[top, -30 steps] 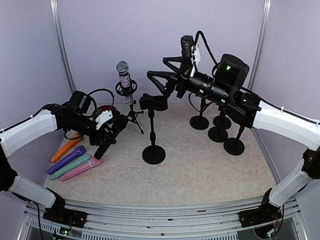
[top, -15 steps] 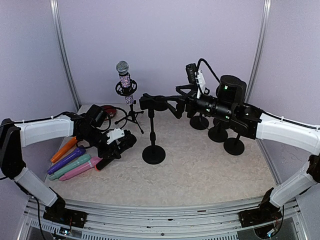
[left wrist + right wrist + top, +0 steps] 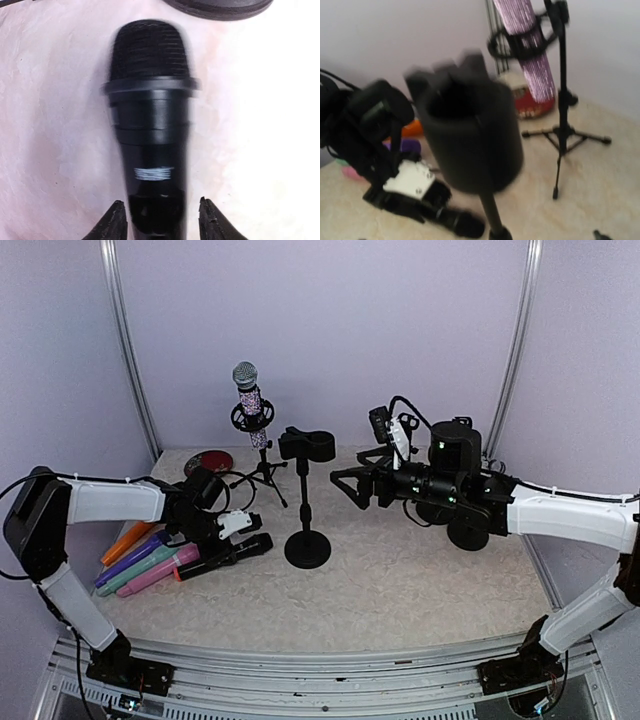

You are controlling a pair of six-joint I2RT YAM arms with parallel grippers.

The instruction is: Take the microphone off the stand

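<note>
On the table (image 3: 400, 580), left claw (image 3: 160, 212) straddles black microphone (image 3: 150, 125), grip unclear, white label (image 3: 154, 173) blurred; right claw (image 3: 347, 490) wide.

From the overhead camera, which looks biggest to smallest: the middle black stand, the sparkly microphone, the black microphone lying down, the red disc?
1. The black stand, clearly the largest.
2. The sparkly microphone and the black microphone look about alike, so I won't rank them.
3. The red disc, smallest and partly hidden.
</note>
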